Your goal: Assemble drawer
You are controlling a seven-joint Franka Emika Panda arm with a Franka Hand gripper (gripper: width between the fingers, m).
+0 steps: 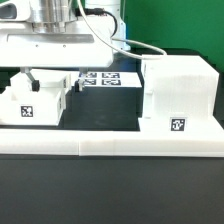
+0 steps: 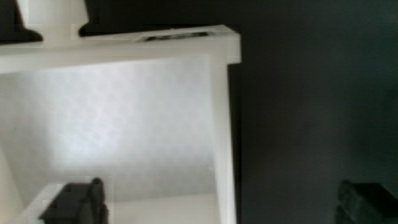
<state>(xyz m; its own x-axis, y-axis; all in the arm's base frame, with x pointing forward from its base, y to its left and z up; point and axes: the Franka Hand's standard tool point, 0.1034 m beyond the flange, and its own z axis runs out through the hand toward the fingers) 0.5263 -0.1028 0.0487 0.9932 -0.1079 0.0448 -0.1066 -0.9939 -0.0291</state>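
Gripper (image 2: 221, 203) spread wide, straddling 1 tray (image 2: 125, 120) wall. Risk: an off-centre pinch could skew the tray, jamming it at the housing (image 1: 172, 88).

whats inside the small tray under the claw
The tray looks empty: bare white floor, with one finger of the claw reaching over it. The floor behind that finger is hidden.

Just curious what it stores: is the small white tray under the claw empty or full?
Empty, where visible: the wrist view shows only bare white floor inside the tray.
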